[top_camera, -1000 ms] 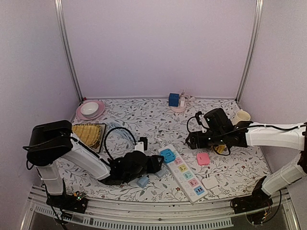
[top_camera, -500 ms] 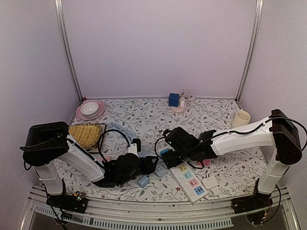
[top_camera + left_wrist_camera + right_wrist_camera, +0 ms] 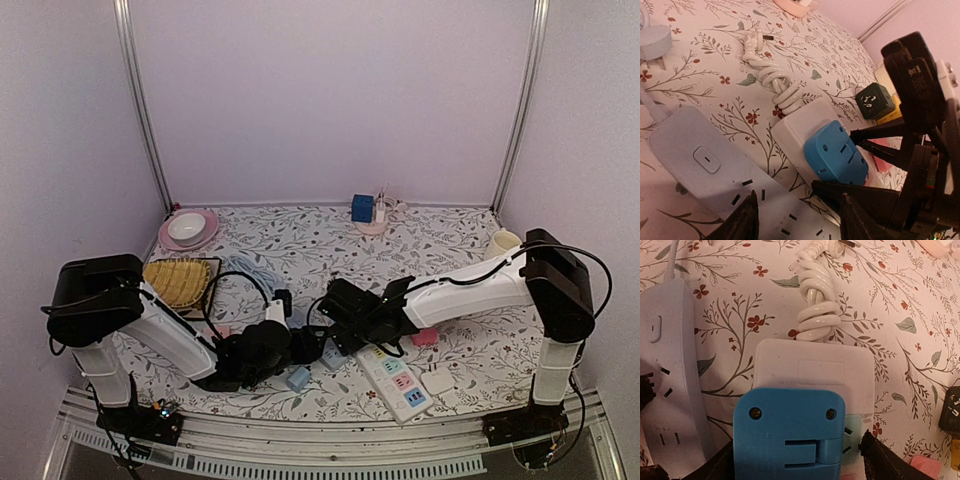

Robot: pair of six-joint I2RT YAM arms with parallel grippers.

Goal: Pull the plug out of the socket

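A blue plug (image 3: 790,435) sits in the far end socket of a white power strip (image 3: 815,365); it also shows in the left wrist view (image 3: 837,155). My right gripper (image 3: 800,462) is open, one finger on each side of the plug, with a gap on the right side. In the top view my right gripper (image 3: 335,328) hides the plug. My left gripper (image 3: 800,225) is open and empty over a pale lilac power strip (image 3: 715,170) just left of the white strip (image 3: 395,375). In the top view my left gripper (image 3: 303,346) is close beside the right one.
A coiled white cable (image 3: 815,315) leaves the strip's far end. A dark green adapter (image 3: 871,100), a pink block (image 3: 423,337) and a white square adapter (image 3: 437,381) lie to the right. A plate with a bowl (image 3: 187,230), a woven basket (image 3: 180,280) and a cup (image 3: 503,243) stand farther off.
My right arm has swung from the right middle of the table leftward and down onto the strip's far end, fingers now astride the blue plug. My left gripper shifted slightly left.
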